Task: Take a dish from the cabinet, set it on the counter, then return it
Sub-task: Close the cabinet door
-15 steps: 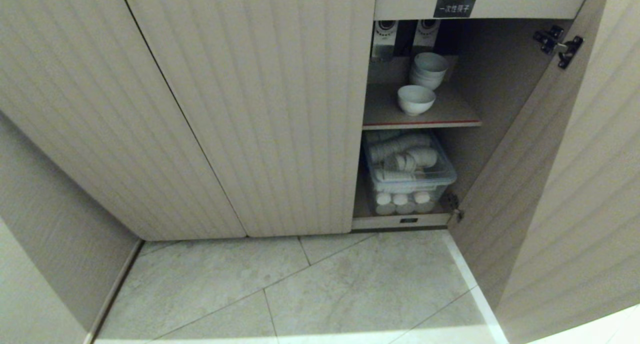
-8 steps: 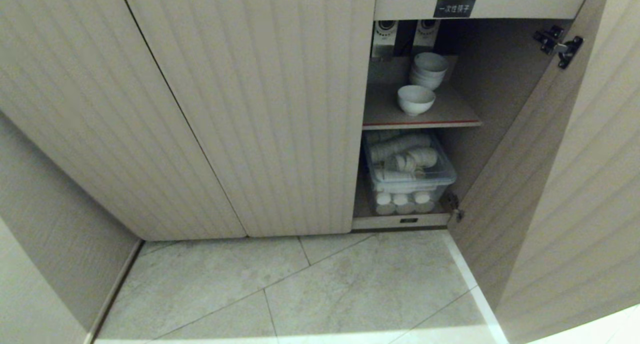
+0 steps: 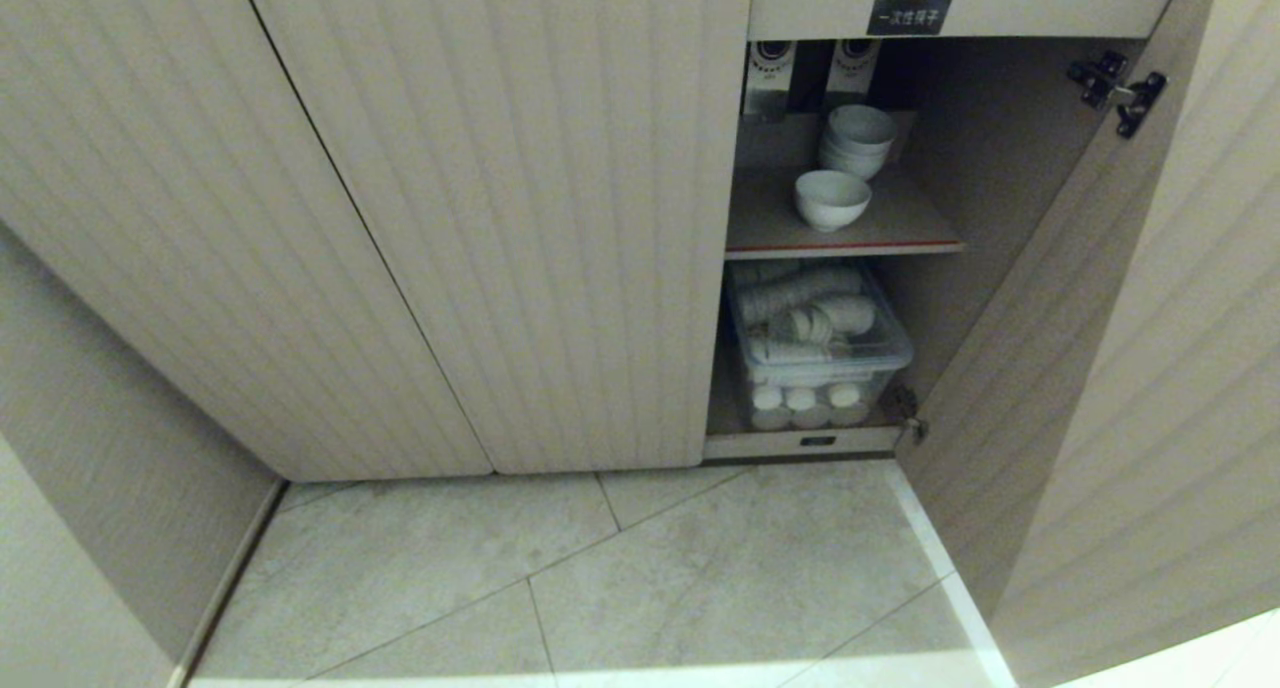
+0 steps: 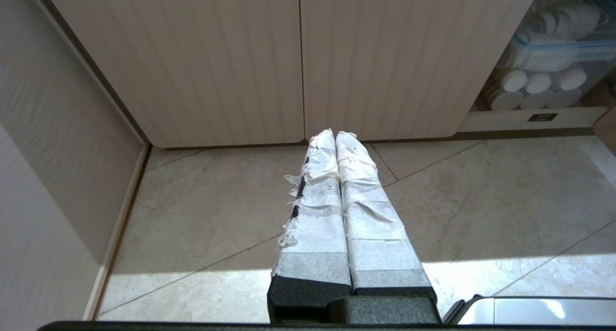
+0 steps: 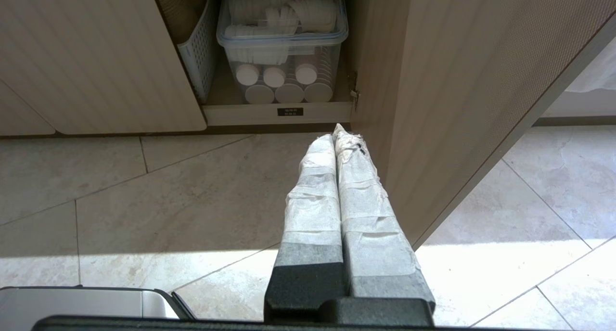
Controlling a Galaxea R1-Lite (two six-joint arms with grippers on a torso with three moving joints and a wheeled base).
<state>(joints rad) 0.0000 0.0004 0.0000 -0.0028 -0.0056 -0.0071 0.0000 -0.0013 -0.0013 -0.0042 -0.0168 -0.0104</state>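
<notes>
The dish point(image 3: 831, 199), a small white bowl, stands alone near the front of the red-edged upper shelf point(image 3: 900, 233) in the open cabinet point(image 3: 520, 218). Behind it is a stack of like white bowls point(image 3: 858, 140). The counter is out of view. Neither arm shows in the head view. My left gripper point(image 4: 335, 136) is shut, its tape-wrapped fingers pressed together above the floor before the closed doors. My right gripper point(image 5: 338, 134) is shut too, hanging low beside the open cabinet door point(image 5: 433, 105), holding nothing.
A clear lidded bin point(image 3: 815, 343) of white cups and lids fills the lower shelf, with a white basket point(image 5: 199, 57) beside it. The open door point(image 3: 1120, 368) stands at the right. Closed fluted doors point(image 3: 250, 218) span the left. Grey floor tiles point(image 3: 650, 568) lie in front.
</notes>
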